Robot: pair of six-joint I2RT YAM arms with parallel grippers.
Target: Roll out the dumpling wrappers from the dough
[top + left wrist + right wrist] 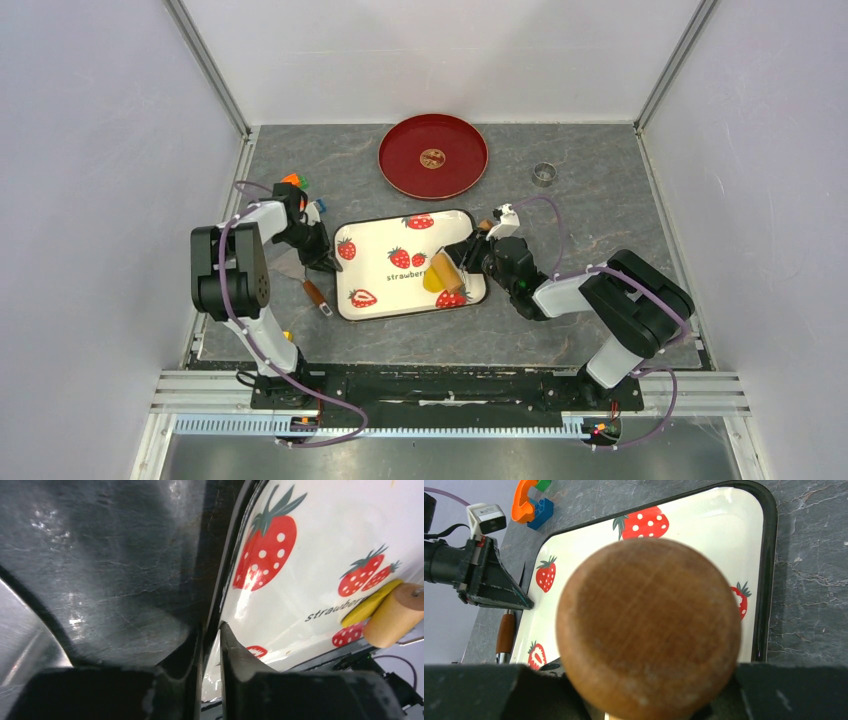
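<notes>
Yellow dough, one dumpling wrapper (433, 280), lies flat near the right near corner of the strawberry tray (385, 240), with the wooden rolling pin (446, 268) against it. The right gripper (472, 256) clasps that pin. The left gripper (326, 262) straddles the tray's left rim, jaws narrowly parted.

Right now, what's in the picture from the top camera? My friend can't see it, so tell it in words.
Seen from above, the right gripper holds a wooden rolling pin over yellow dough in a strawberry-patterned tray, while the left gripper sits at the tray's left rim. A red plate and a metal ring lie farther back on the grey table.
</notes>
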